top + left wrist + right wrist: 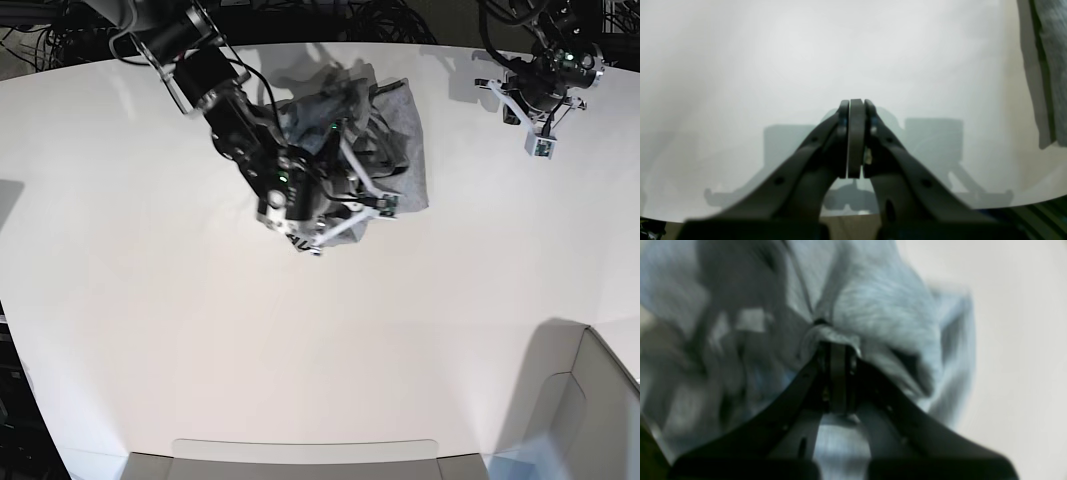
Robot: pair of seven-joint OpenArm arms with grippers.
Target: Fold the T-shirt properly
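The grey T-shirt (400,130) lies crumpled in a heap at the far middle of the white table (300,350). My right gripper (340,180) is up above the heap. In the right wrist view my right gripper (837,348) is shut on a bunched fold of the T-shirt (880,313), which is blurred. My left gripper (540,100) is off to the right of the shirt, apart from it. In the left wrist view my left gripper (857,103) is shut and empty above bare table, with a strip of the T-shirt (1053,66) at the right edge.
The table's far curved edge (1033,200) runs just behind my left gripper. Dark cables (380,20) lie beyond the far edge. A grey bin corner (590,400) stands at the near right.
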